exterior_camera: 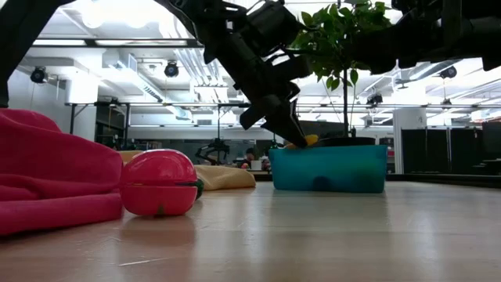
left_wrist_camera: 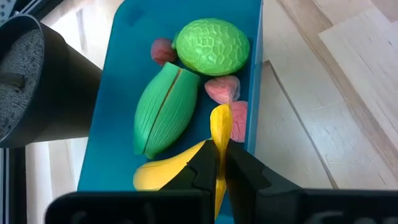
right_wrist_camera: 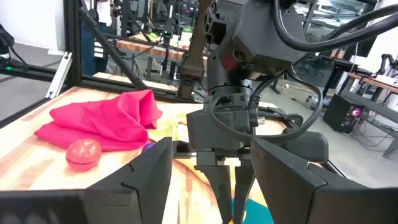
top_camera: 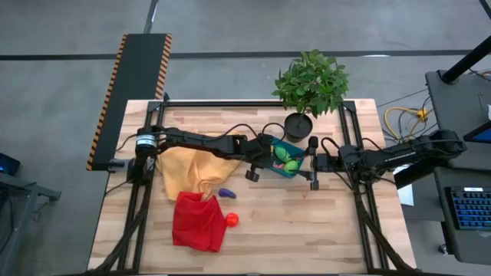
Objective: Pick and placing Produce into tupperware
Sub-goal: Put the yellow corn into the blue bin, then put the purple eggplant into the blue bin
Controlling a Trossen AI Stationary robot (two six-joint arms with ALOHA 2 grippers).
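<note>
Yellow banana (left_wrist_camera: 186, 163) pinched tight in the left gripper (left_wrist_camera: 217, 168), just over the tupperware (left_wrist_camera: 118, 81) for release; right gripper (right_wrist_camera: 211, 168) waits beside, fingers spread; red round one (top_camera: 231, 219) remains outside.

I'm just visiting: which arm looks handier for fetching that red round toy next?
Probably the left. The red round toy lies on its side of the table, while the left gripper holds the banana over the tupperware.
</note>
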